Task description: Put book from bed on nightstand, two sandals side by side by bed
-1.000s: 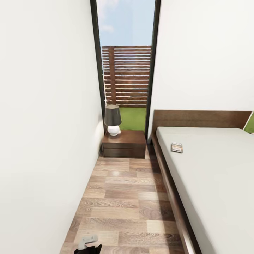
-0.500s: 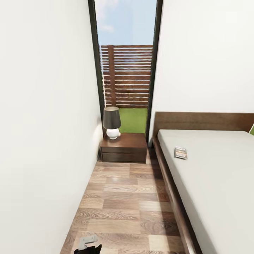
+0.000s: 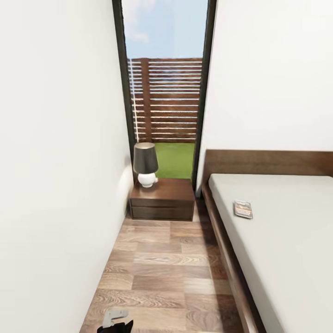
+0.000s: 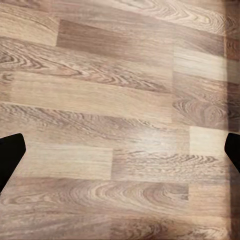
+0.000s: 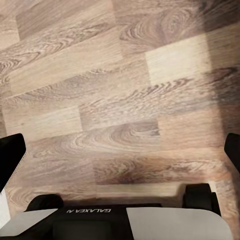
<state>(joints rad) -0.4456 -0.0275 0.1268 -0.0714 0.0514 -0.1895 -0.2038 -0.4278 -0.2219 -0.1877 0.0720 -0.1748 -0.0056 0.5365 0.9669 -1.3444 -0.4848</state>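
The book [image 3: 243, 209] lies flat on the whitish mattress of the bed [image 3: 286, 240], near its left edge and close to the brown headboard. The nightstand [image 3: 163, 199] stands at the far end of the aisle, between the left wall and the bed, under the tall window. In the left wrist view my left gripper [image 4: 121, 152] is open over bare wood floor, fingertips [image 4: 10, 155] wide apart. My right gripper [image 5: 121, 152] is open too, above the floor and my base. The sandals are out of view.
A lamp [image 3: 146, 164] with a dark shade takes the left half of the nightstand's top. A white wall [image 3: 60, 185] bounds the narrow plank-floor aisle [image 3: 162, 268] on the left. Part of my left arm [image 3: 113, 321] shows at the head view's lower edge.
The head view has advanced down the aisle: nightstand, lamp and book sit lower and larger in the picture. This is the camera's shift; nothing in the room has moved.
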